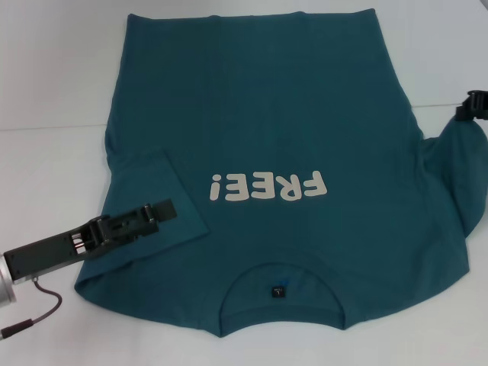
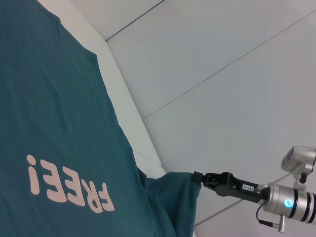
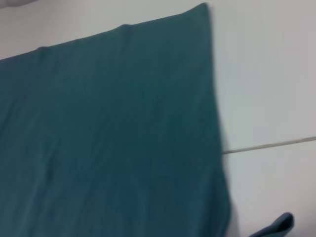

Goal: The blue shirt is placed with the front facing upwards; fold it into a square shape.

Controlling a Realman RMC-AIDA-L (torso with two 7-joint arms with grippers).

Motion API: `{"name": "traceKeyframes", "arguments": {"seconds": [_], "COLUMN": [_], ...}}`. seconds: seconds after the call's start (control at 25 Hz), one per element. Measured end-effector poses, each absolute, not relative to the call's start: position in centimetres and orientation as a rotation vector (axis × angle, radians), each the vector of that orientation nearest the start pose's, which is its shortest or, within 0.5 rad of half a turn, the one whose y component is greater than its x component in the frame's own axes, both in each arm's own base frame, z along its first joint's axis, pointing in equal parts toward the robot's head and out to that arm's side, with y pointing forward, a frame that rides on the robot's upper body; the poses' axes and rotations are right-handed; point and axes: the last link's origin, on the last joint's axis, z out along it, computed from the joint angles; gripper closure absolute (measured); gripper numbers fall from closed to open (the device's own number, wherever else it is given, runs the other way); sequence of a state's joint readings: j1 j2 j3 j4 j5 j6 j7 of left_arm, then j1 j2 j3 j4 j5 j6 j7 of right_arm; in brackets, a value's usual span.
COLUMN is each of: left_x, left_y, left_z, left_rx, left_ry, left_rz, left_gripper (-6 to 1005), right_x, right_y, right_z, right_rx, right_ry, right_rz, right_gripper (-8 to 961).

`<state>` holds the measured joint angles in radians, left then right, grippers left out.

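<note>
Your blue shirt [image 1: 274,137] lies print-up on the bench [image 1: 46,76]. 1 sleeve is folded in under the left claw [image 1: 156,211], grip unreadable. The right claw [image 1: 474,103] pinches the other sleeve, lifted. Body folds remain.

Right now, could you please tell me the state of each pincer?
Left pincer: over the folded-in sleeve of the dark teal-blue cotton T-shirt; open or closed cannot be told.
Right pincer: closed on the shirt's other sleeve, lifted.
</note>
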<state>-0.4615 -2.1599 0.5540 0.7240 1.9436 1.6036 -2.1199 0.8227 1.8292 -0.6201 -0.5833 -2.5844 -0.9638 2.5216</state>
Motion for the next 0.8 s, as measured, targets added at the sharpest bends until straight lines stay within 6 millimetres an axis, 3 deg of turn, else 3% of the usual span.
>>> {"name": "traceKeyframes", "arguments": {"seconds": [0.36,0.8], "left_x": [-26.5,-26.6], "left_y": [31.6,31.5], "left_z": [0.6,0.6], "left_rx": [-2.269,-2.254], "left_ry": [-1.687,-1.693], "left_rz": [-1.116,-1.126], "left_gripper": [105,105], "right_x": [27.3,27.5], "right_y": [46.3,46.9], "right_z": [11.3,9.3], "right_rx": [-1.954,-1.871], "right_ry": [1.473,1.511], "right_rz": [0.165,0.189], "right_gripper": [922,922]}}
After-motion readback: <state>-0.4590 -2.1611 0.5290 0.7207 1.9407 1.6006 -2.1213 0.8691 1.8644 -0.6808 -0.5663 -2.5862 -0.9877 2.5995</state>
